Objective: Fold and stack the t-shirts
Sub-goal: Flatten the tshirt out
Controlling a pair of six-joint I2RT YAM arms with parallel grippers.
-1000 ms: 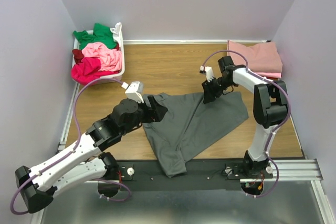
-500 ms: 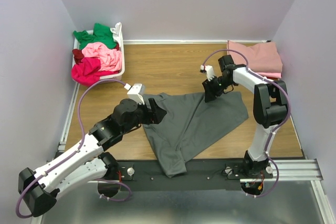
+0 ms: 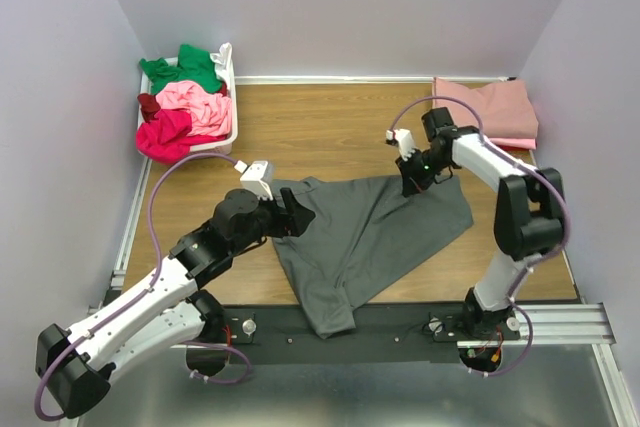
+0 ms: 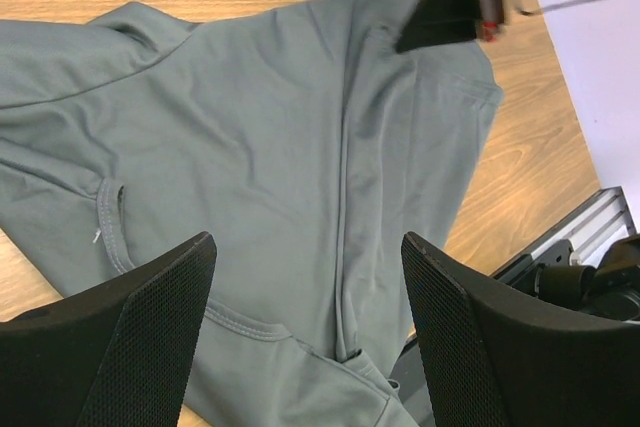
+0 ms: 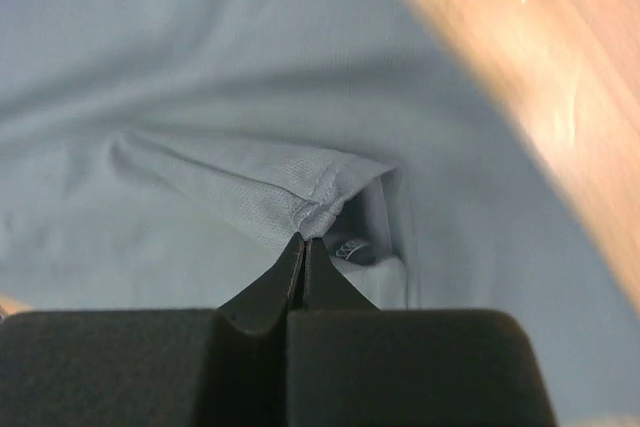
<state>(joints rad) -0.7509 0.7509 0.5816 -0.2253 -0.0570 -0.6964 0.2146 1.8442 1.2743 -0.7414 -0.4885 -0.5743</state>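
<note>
Top external: basket (image 3: 232, 97) back-left, pink shirt (image 3: 490, 107) back-right, grey shirt (image 3: 370, 232) centre

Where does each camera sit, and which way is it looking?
Top camera: up high behind the arms, looking down at the table; shows both arms, left claw and right claw.
Left wrist camera: on the left arm, looking down through its open claw at the dark grey t-shirt.
Right wrist camera: on the right arm, close up, watching its shut claw pinch a fold of that shirt.
Shared: all three see that shirt; top and left wrist views both see the right claw.
</note>
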